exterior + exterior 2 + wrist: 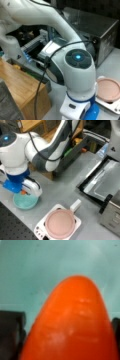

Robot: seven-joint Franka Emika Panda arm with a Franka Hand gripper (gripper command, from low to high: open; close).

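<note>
In the wrist view a smooth orange carrot-shaped thing fills most of the picture. A dark finger presses its left side, and the edge of the other shows at its right. My gripper is shut on it, just above the pale teal inside of a bowl. In a front view the gripper hangs below the blue and white hand over the teal bowl at the left, with a bit of the orange thing showing.
A pink pan with a white handle sits on a white base at a front view's bottom; it also shows as the pink pan. A metal oven, a dark tray and a wooden block stand around.
</note>
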